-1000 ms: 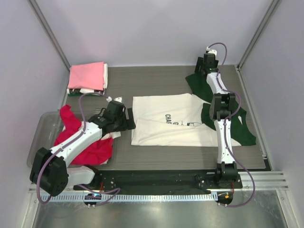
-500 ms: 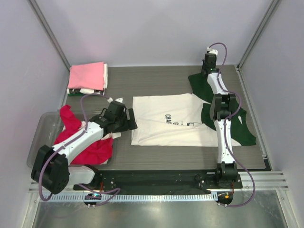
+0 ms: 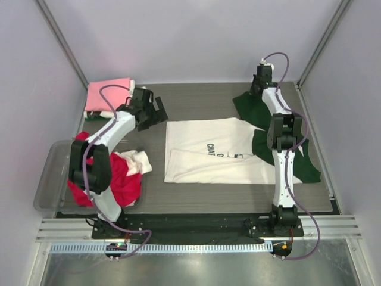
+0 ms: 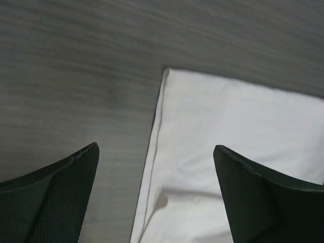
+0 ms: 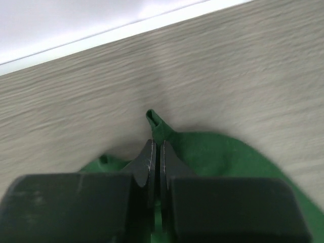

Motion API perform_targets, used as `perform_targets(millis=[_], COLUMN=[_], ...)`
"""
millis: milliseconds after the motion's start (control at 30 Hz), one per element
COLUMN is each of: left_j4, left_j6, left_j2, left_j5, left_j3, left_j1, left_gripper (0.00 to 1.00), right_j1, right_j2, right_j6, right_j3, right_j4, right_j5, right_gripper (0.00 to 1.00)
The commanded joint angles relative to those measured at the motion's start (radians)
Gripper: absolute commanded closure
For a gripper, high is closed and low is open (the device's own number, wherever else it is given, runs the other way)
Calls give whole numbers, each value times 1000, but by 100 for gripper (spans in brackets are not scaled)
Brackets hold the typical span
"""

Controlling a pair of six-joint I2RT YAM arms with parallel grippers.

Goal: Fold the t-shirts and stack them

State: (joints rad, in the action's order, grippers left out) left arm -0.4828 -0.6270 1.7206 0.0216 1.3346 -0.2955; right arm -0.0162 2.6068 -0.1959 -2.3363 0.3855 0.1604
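Several t-shirts lie about the grey table (image 3: 202,98). Nearest the arm bases, the red-magenta tee (image 3: 122,182) sits crumpled at the edge of the clear bin (image 3: 49,173), well behind the left gripper (image 3: 158,111). The cream-white tee (image 3: 202,158) is spread flat mid-table, its far-left corner just under that gripper, whose jaws stand wide apart. The wrist view shows the cloth's hemmed edge running between the two fingers (image 4: 61,192), the corner a little ahead of their tips. Whether they touch the cloth cannot be told. Near the gripper's left rests the folded pale pink tee (image 3: 108,94). At the far edge, the right gripper (image 5: 156,144) has its jaws pressed together on a raised fold of the dark green tee (image 3: 303,162). The rest of that tee trails back toward the near side beneath the arm and partly over the cream-white tee's right side.
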Motion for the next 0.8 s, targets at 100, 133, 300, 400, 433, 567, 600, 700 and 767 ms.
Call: perform_targets(millis=[100,133,300,400,433,567,600,700,767], left_j4=[15,4,6,6,18,47,52,62,70], left_j6=[21,26,20,7,4,0,0,0,1], left_j2=[302,332,462,485,487,493,494,510,520], left_j5=[-112,-120,-173,-193,-199,-215,-216,-230,-239], left_j3=[282,337,422,423,416,383,376,371,370], left_j1=[45,45,58,59,58,58,58,59,59], left_gripper=[24,26,41,47,49,56,56,62,70], right_j1=[-21,-21,-21,-19,-18,-16,-13,-5,-1], right_j2=[-258,-275,-367,-395,-399,-416,-418,-439,-468], right_j6=[-115,-117,-125,-120,-119,-123,-125,-132,-137], right_j3=[141,158,253,284,291,311,315,347,388], right_j4=[-13,-11,-11,-7,-4,0,3,1,1], right_j5=[-94,-101,-113,-110,-102,-102,-102,-107,-104], right_gripper=[99,99,99,99,99,99,99,99,99])
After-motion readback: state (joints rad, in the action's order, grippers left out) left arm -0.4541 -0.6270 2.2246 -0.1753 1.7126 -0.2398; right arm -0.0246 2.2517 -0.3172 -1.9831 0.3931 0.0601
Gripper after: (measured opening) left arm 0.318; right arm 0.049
